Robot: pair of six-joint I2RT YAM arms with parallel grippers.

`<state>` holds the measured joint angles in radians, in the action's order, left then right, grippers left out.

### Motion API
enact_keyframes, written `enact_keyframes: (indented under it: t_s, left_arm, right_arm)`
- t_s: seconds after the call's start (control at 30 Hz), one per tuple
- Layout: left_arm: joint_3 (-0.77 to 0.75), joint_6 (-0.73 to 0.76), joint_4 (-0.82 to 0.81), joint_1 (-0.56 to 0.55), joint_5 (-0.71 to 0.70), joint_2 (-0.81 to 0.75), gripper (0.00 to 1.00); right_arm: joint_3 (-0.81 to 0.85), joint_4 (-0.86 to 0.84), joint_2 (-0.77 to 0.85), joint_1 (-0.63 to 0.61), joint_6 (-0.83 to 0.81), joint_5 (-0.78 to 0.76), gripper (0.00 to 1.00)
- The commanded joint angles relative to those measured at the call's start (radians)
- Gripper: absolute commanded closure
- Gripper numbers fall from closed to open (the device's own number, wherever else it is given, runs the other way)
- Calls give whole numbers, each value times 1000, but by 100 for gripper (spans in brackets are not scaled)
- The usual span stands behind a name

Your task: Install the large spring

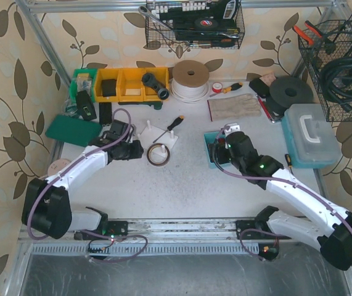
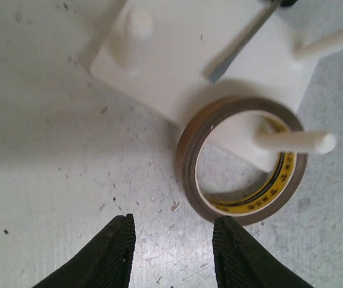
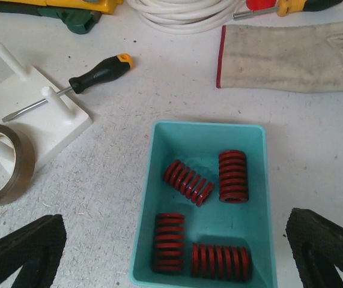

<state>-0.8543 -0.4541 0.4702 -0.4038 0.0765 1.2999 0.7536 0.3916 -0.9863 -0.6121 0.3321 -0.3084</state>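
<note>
Several red springs lie in a teal tray [image 3: 207,126]. The longest spring [image 3: 219,262] lies along the tray's near wall. My right gripper [image 3: 174,219] is open wide above the tray and holds nothing; in the top view it [image 1: 221,152] hangs over the tray [image 1: 208,140]. A white peg base [image 2: 177,66] carries upright pegs, and one peg [image 2: 294,142] stands inside a brown tape roll [image 2: 186,153]. My left gripper [image 2: 172,225] is open and empty just short of the tape roll, low over the table. It shows in the top view [image 1: 137,151].
A black-handled screwdriver [image 3: 99,72] rests with its blade on the peg base [image 1: 157,134]. A grey glove [image 3: 291,54], a white cable coil [image 1: 190,80], yellow bins [image 1: 129,84] and a blue plastic case [image 1: 310,134] stand around the work area.
</note>
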Motion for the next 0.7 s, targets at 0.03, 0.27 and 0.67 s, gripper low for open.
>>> enact_keyframes:
  t_s: [0.03,0.27,0.67]
  left_arm:
    - [40,-12,-24,-34,-41,39,61]
    - [23,6,-87,-56,9,114,62]
    - [-64,-3,-97,-110,-49,257,56]
  right_arm:
    - [-115,-190,60,-23,-42,-46,1]
    - [-174,-269,90,-26,-53,-34,1]
    - [-203,-316,93,-40,-70,-51,2]
